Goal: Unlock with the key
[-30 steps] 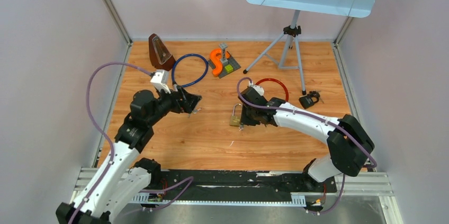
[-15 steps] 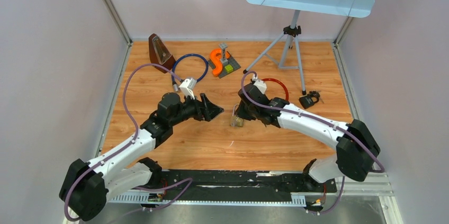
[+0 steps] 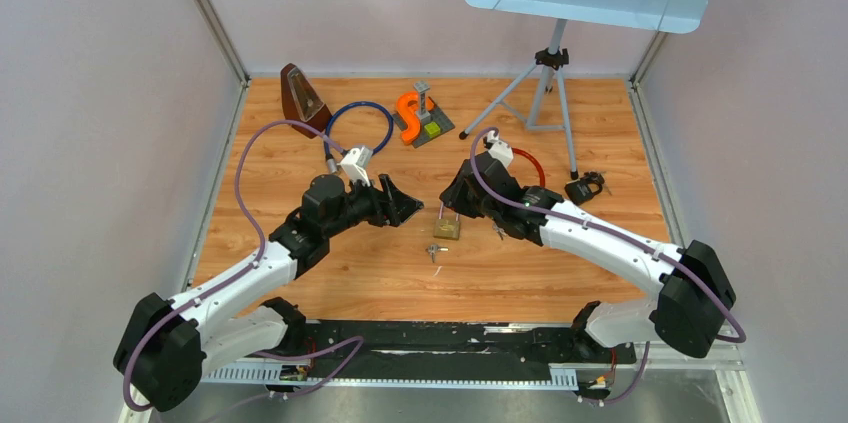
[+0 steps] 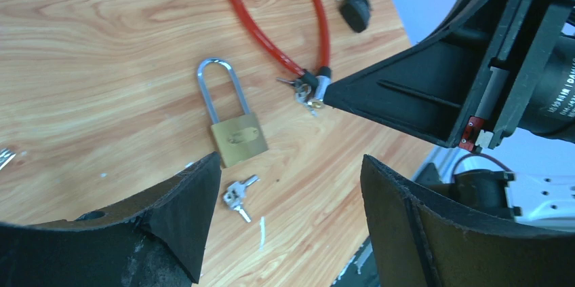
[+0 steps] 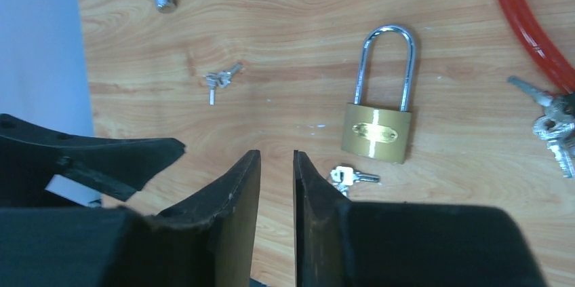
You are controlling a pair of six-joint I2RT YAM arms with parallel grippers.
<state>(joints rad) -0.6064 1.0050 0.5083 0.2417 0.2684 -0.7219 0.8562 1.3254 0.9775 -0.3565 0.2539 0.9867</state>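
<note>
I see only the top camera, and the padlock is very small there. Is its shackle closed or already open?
Observer: It looks closed on the right wrist camera: both legs of the shackle sit in the body of the padlock.
Operator: Does the right claw hold the key?
Observer: No. The right claw shows a narrow gap with nothing in it.
Operator: Where is the key then?
Observer: The key lies on the table, just beside the padlock's bottom end, not in the lock.

Brass padlock [image 5: 377, 132] lies flat, shackle seemingly closed, small key [image 5: 352, 177] just beside its body.
</note>
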